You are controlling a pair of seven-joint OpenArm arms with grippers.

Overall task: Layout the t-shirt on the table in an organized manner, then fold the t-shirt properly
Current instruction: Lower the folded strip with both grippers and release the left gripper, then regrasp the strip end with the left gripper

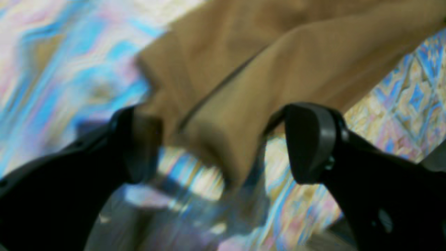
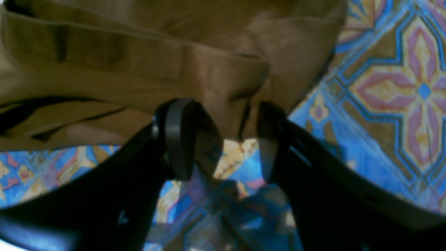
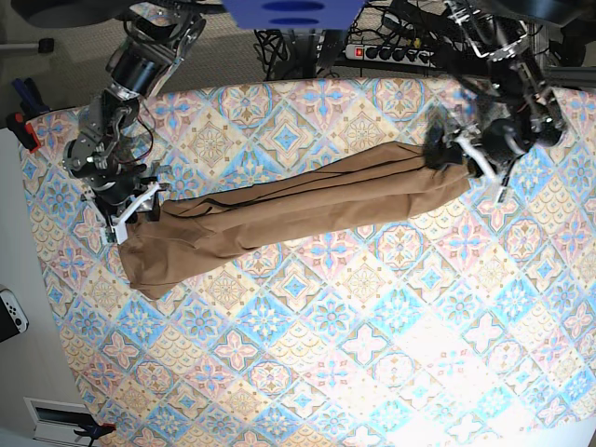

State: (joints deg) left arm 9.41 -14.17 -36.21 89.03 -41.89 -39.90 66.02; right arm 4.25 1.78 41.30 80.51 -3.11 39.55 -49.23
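The tan-brown t-shirt (image 3: pixel 298 209) lies pulled out into a long narrow band across the table (image 3: pixel 326 354), running from lower left to upper right. My left gripper (image 3: pixel 453 154) is at the band's right end. In the left wrist view this gripper (image 1: pixel 223 143) stands wide open, and the shirt's end (image 1: pixel 278 62) hangs loose between its fingers, blurred. My right gripper (image 3: pixel 130 207) is at the band's left end. Seen from the right wrist, it (image 2: pixel 230 136) is partly open at a bunched fold of the shirt (image 2: pixel 139 62) above the patterned table (image 2: pixel 400 87).
The table's far edge runs just behind both arms, with a power strip (image 3: pixel 391 51) and cables beyond it. A red clamp (image 3: pixel 23 130) sits at the left edge. A white device (image 3: pixel 9 312) lies off the table on the left.
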